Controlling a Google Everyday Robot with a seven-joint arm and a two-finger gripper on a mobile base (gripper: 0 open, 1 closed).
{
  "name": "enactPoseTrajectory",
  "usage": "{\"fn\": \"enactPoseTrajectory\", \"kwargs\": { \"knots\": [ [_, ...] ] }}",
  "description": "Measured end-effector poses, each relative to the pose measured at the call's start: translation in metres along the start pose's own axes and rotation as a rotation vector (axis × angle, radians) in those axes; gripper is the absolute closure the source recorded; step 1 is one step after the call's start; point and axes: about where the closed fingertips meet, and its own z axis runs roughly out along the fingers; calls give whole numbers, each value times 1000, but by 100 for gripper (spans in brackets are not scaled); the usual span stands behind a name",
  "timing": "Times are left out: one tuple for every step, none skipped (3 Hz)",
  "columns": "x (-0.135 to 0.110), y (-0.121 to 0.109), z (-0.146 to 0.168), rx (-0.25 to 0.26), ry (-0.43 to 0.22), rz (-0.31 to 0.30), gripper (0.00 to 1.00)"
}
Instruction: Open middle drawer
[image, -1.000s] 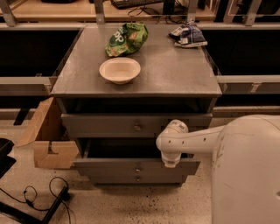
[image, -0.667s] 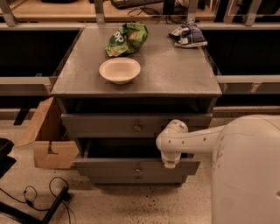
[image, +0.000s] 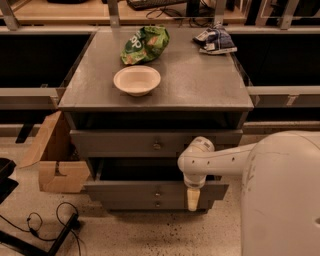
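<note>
The robot's gripper (image: 192, 200) hangs pointing down against the front of the grey cabinet (image: 200, 85), just right of the small round knob (image: 158, 192) on the middle drawer (image: 125, 191); whether it is released or clenched cannot be told. The middle drawer stands pulled out from the cabinet, its dark inside showing, about as far out as a second ago. The white arm (image: 225, 160) reaches in from the cabinet's right and has barely shifted in that time. The top drawer (image: 115, 143) above it sits slightly proud of the cabinet. On the cabinet's top, unmoved, are a cream bowl (image: 137, 80), a green bag (image: 145, 44) behind it and a dark packet (image: 215, 40) at the back right corner. A cardboard box (image: 57, 165) lies on the floor at the cabinet's left.
</note>
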Motion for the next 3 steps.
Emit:
{"fn": "enactPoseTrajectory", "kwargs": {
  "knots": [
    [0, 0, 0, 0, 0, 0, 0],
    [5, 27, 6, -63, 10, 18, 14],
    [17, 84, 9, -190, 18, 57, 36]
  ]
}}
